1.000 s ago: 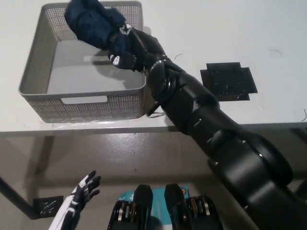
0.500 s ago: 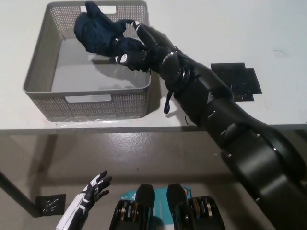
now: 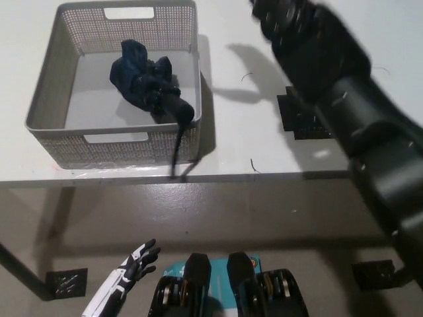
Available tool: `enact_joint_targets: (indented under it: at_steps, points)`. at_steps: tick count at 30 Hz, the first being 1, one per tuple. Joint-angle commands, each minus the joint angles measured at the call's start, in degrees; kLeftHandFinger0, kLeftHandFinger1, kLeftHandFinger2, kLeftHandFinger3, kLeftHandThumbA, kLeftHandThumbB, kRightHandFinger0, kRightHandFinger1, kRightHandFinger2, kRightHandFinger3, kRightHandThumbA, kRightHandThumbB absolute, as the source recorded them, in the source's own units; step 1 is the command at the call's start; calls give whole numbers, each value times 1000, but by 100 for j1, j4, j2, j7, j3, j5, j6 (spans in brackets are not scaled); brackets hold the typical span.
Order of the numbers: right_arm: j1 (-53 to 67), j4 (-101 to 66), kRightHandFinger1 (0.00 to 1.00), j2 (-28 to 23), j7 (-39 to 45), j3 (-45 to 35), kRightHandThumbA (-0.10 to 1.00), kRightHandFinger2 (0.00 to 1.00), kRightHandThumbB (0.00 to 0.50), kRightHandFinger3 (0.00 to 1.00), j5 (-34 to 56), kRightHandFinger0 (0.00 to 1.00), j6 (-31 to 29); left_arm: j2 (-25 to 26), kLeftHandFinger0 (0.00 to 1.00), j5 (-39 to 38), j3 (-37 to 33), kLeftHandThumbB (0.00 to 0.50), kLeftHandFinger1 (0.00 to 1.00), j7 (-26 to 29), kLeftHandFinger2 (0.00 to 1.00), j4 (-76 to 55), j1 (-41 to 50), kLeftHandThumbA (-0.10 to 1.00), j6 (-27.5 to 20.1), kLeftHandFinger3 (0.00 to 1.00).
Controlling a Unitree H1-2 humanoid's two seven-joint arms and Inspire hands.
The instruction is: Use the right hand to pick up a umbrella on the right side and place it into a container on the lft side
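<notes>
The dark navy folded umbrella [image 3: 144, 80] lies inside the grey mesh basket [image 3: 119, 146] on the left of the white table. Its handle and strap [image 3: 179, 142] hang over the basket's front right wall. My black right arm [image 3: 337, 86] is raised over the table's right part, well clear of the basket. Its hand [image 3: 264, 9] is blurred and cut by the top edge, with nothing seen in it. My white left hand [image 3: 135, 259] rests low at the lower left, below the table, fingers apart and empty.
A black square mat [image 3: 303, 125] lies on the table right of the basket, partly behind my arm. The table's front edge [image 3: 264, 176] runs across the middle. Black foot plates [image 3: 65, 282] sit on the floor below.
My right hand let go of the umbrella and rose away to the upper right. The umbrella dropped into the basket, strap over the front wall.
</notes>
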Motion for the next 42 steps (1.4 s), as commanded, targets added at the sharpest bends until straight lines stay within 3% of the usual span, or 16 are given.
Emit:
enact_joint_targets:
  at_steps: [1, 5, 9, 10, 11, 12, 18, 25, 35, 42]
  points:
    - [-738, -889, 1000, -85, 471, -630, 1000, 1000, 500, 1000, 945, 1000, 230, 19, 1000, 100, -7, 184, 1000, 1, 1000, -76, -38, 1000, -109, 1000]
    - [-263, -3108, 1000, -110, 648, -1368, 1000, 1000, 500, 1000, 1717, 1000, 1082, 24, 1000, 95, 0, 173, 1000, -8, 1000, -108, -26, 1000, -97, 1000]
    - [1177, -5598, 1000, -104, 758, -1700, 1000, 1000, 411, 1000, 2497, 1000, 1392, 113, 1000, 3, 66, 180, 1000, -52, 1000, -100, 85, 1000, -156, 1000]
    - [1768, -6365, 1000, -103, 742, -1729, 1000, 1000, 430, 1000, 2648, 1000, 1465, 116, 1000, -39, 87, 178, 1000, -57, 1000, -98, 153, 1000, -192, 1000]
    - [2134, -6830, 1000, -58, 677, -1743, 1000, 1000, 486, 1000, 2703, 1000, 1571, 118, 1000, -68, 104, 187, 1000, -58, 1000, -89, 210, 1000, -232, 1000]
    - [2443, -7153, 1000, -41, 642, -1730, 1000, 1000, 437, 1000, 2722, 1000, 1583, 120, 1000, -76, 118, 186, 1000, -48, 1000, -117, 279, 1000, -244, 1000]
    - [4958, -9062, 1000, -201, 550, -1694, 1000, 1000, 491, 1000, 3517, 1000, 1151, 79, 1000, -132, 166, 188, 1000, -7, 1000, -38, 448, 1000, -309, 1000]
    - [7092, -9603, 1000, -494, 620, -1667, 1000, 1000, 500, 1000, 4285, 1000, 149, 68, 1000, -148, 209, 180, 1000, 20, 1000, 119, 568, 1000, -391, 1000]
    - [8613, -9904, 1000, -498, 647, -1451, 1000, 1000, 500, 1000, 4848, 1000, -238, -13, 1000, -118, 211, 182, 1000, 76, 1000, 308, 600, 1000, -491, 1000]
    - [9680, -8955, 1000, -252, 1256, -1107, 1000, 1000, 499, 1000, 4760, 1000, -791, -56, 1000, -139, 243, 188, 1000, 101, 1000, 325, 567, 1000, -484, 1000]
